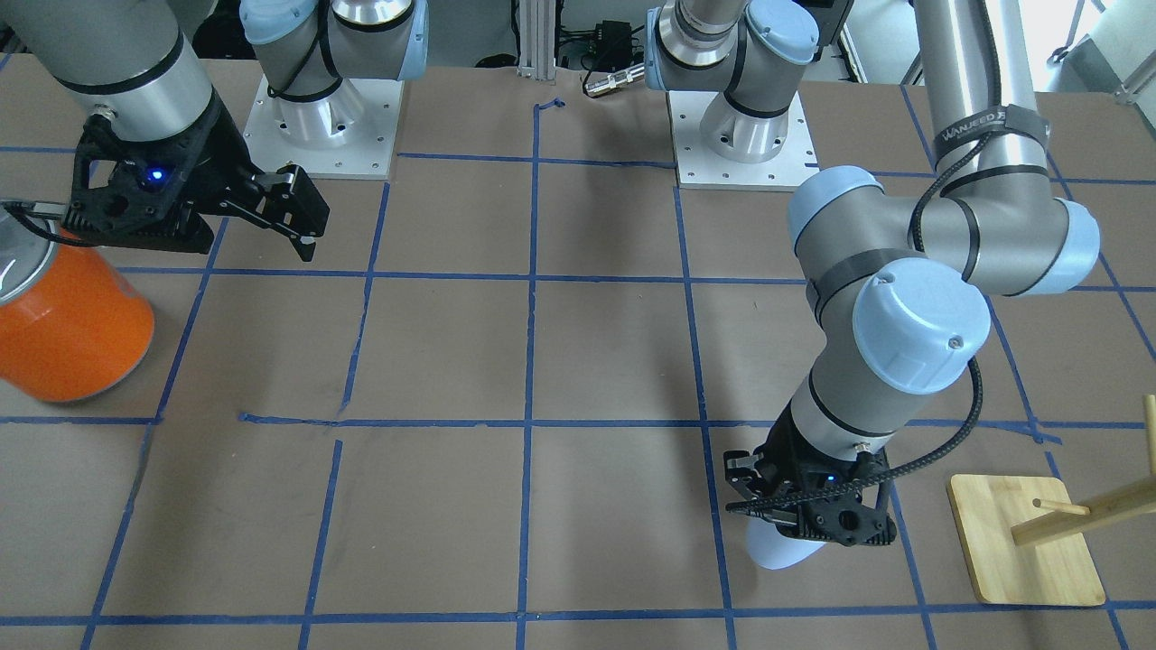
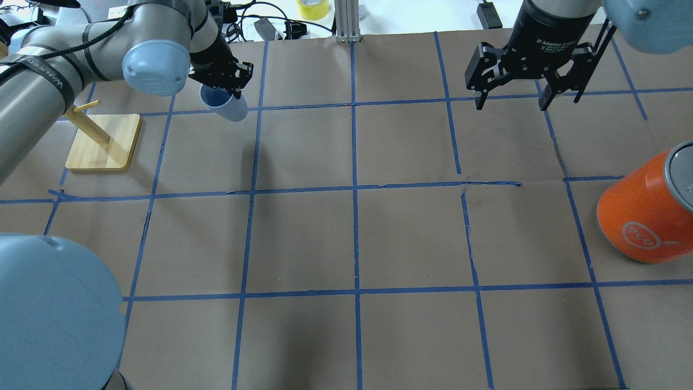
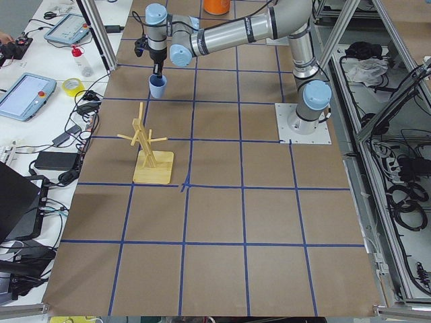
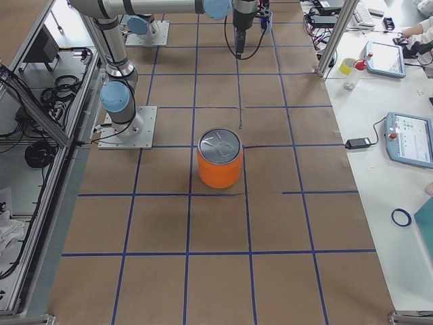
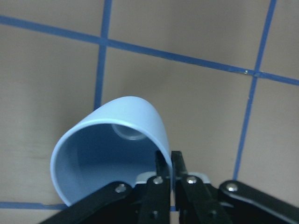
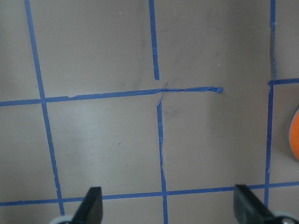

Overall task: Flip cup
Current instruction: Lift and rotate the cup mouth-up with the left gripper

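The cup is a small pale blue tumbler above the left half of the table. My left gripper is shut on its rim, one finger inside and one outside, as the left wrist view shows. The cup hangs tilted, its mouth up toward the wrist and its base toward the table. It also shows in the front view below the gripper. The base does not touch the table. My right gripper is open and empty above the far right of the table, jaws wide apart.
A big orange can with a silver top stands on the right, at the left edge in the front view. A wooden peg stand on a square base stands left of the cup. Blue tape lines grid the brown table.
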You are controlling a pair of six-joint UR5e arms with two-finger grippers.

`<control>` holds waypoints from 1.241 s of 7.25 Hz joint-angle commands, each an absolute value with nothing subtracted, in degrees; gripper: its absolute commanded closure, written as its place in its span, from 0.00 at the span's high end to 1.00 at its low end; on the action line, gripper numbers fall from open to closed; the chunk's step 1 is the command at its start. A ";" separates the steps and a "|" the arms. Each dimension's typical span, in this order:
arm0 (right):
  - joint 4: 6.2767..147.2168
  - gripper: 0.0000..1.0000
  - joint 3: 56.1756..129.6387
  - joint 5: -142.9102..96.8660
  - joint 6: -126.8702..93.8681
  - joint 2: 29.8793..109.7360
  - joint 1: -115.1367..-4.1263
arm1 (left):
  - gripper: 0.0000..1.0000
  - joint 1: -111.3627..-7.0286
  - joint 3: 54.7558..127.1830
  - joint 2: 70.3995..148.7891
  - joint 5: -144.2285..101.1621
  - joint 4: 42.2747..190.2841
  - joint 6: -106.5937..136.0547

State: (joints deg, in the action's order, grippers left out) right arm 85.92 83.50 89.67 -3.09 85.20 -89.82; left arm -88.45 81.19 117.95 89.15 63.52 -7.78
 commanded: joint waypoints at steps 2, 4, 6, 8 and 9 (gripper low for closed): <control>86.04 1.00 83.50 89.74 -1.58 85.08 -89.74 | 0.00 -85.70 82.35 119.44 93.05 63.98 -10.72; 86.22 1.00 83.50 89.74 -1.49 84.90 -89.82 | 0.00 -85.61 82.79 119.62 93.16 63.98 -10.64; 88.48 1.00 83.58 90.17 -1.67 84.73 -89.82 | 0.00 -85.61 84.37 119.53 93.25 63.38 -10.81; 88.60 1.00 83.58 89.65 -1.85 84.99 -89.74 | 1.00 -85.61 84.38 119.62 93.08 63.46 -11.08; 88.16 1.00 83.58 89.74 -1.93 84.99 -89.74 | 1.00 -85.61 83.85 118.92 92.99 63.89 -11.07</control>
